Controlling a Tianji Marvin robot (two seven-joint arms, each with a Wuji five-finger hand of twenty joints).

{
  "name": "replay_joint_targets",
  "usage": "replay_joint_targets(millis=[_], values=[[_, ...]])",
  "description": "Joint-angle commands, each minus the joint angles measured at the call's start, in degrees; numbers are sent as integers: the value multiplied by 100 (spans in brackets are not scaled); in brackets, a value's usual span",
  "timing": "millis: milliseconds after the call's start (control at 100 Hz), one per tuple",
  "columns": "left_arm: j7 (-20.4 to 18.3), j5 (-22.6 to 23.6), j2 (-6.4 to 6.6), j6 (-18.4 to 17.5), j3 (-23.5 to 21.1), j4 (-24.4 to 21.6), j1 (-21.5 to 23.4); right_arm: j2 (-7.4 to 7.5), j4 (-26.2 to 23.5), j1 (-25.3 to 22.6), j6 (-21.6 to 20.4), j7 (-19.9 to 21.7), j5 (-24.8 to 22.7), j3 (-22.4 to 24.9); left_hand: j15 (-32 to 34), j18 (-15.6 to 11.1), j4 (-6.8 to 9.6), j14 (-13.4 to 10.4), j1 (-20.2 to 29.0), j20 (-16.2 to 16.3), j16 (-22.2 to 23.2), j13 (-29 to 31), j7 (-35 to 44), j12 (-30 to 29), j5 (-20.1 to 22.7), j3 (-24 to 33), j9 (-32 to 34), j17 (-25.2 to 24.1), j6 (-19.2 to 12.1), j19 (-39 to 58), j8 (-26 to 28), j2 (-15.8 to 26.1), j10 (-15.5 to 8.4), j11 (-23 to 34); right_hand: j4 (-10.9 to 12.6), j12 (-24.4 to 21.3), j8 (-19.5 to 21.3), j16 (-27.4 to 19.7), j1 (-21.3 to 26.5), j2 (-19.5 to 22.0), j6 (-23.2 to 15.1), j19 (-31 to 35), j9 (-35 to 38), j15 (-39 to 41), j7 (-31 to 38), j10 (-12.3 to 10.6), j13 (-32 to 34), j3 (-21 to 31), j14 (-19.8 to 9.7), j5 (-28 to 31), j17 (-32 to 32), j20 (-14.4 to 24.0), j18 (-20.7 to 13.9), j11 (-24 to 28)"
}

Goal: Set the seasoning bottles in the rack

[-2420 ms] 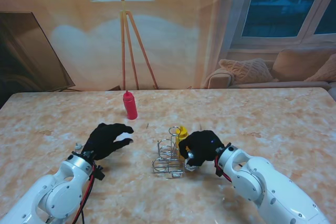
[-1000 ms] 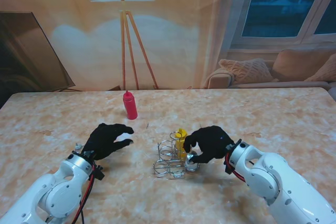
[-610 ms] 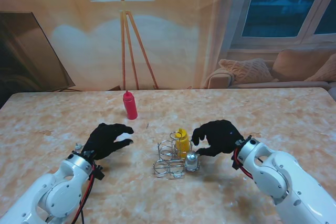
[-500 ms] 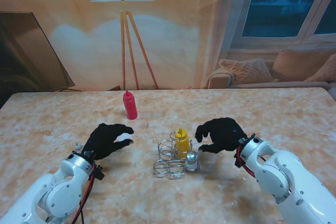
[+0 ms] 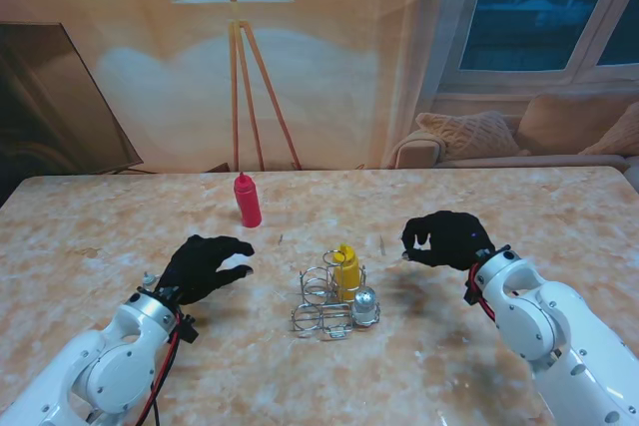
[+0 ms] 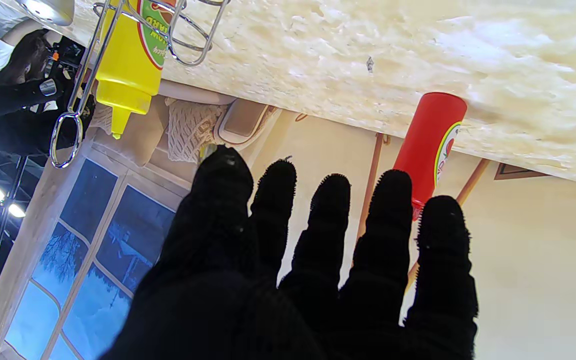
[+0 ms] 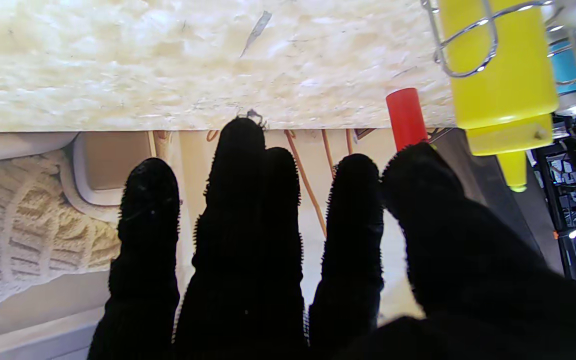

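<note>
Marble table: right robot hand empty (fingers apart).

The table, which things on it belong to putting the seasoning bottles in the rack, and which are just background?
Job:
wire rack
yellow bottle, in rack
silver-capped shaker, in rack
red bottle, outside rack

Background:
floor lamp
sofa cushions

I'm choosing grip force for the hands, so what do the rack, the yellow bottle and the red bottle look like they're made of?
The rack looks like thin bent metal wire, chromed: it glints bright and is open between loops. The yellow bottle seems soft opaque plastic with a glossy printed label and a cone nozzle, likely squeezable. The red bottle looks like the same smooth matte plastic, also labelled.
</note>
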Motion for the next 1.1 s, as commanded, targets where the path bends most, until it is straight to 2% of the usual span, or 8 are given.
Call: replay_joint_targets(millis=[0, 270, 680, 800, 810, 830, 840, 1090], values=[[-84, 8, -1, 1, -7, -34, 22, -53, 25, -31, 28, -14, -65, -3, -112, 57, 164, 55, -50, 125, 123, -152, 91, 39, 128, 51, 37, -84, -61, -69, 60, -72, 13, -36, 161, 202, -29, 13, 105, 136, -31, -8, 91, -11, 71, -2, -87, -3, 15, 17, -68, -23, 100, 10], [-192, 118, 28, -140, -168, -172, 77, -58, 80, -45, 48, -42, -39, -7, -112, 24, 165, 56, -50, 119, 122, -153, 81, 38, 117, 53, 35, -78, -54, -75, 54, -71, 14, -37, 169, 218, -20, 42, 118, 131, -32, 24, 120, 42, 65, -20, -53, 12, -10, 27, -51, -17, 90, 52], [-330, 742, 100, -860, -1101, -602, 376, -65, 57, -64, 58, 21, 81, 12, -142, -49, 229, -24, -166, 81, 87, -119, -104, 30, 48, 69, 15, -30, 28, -85, -152, -39, -14, -39, 169, 222, -16, 56, 127, 95, -31, 40, 120, 74, 58, -22, -48, 35, -16, 25, -46, -21, 77, 71], [-369, 1023, 131, -1049, -1447, -675, 475, -62, 58, -53, 81, 61, 96, -3, -232, -158, 275, -92, -252, 0, 9, -149, -235, -6, -33, 119, -46, -25, 140, -171, -390, -297, -42, -84, 168, 222, -14, 57, 130, 73, -39, 43, 119, 78, 61, -28, -48, 48, -19, 32, -42, -22, 79, 74], [-379, 1046, 135, -1065, -1476, -683, 484, -61, 58, -52, 81, 66, 97, -4, -246, -116, 321, -100, -586, -117, -105, -137, -237, -69, -35, 719, -53, -12, 135, -184, -675, -474, -43, -71, 169, 222, -14, 57, 134, 72, -40, 43, 117, 79, 61, -30, -48, 52, -19, 31, -42, -22, 78, 74], [-400, 1093, 141, -1094, -1536, -699, 502, -60, 59, -50, 80, 73, 99, -5, -264, -194, 113, -113, -1533, -117, -69, -144, -243, -58, -78, 2597, -83, -9, 181, -199, -600, -928, -43, -105, 167, 222, -14, 57, 129, 69, -40, 43, 116, 78, 60, -31, -51, 52, -20, 30, -41, -22, 81, 74], [-411, 1117, 144, -1109, -1566, -708, 511, -60, 60, -48, 79, 77, 100, -6, -269, -203, 92, -119, -1618, -118, -69, -152, -248, -59, -89, 2758, -87, -9, 183, -202, -596, -982, -46, -107, 168, 222, -15, 57, 133, 69, -41, 44, 119, 79, 58, -35, -49, 56, -26, 27, -41, -22, 82, 75], [-1340, 1338, 258, -1295, -2234, -1030, 785, -54, 88, -12, 50, 108, 103, -23, -639, -364, 2, -166, -2238, -363, -437, -385, -656, -344, -556, 3203, -485, 32, 504, -524, -862, -1507, 69, -451, 153, 217, -14, 56, 114, 0, -38, 47, 115, 81, 58, -39, -50, 115, -30, 19, -42, -28, 80, 75]])
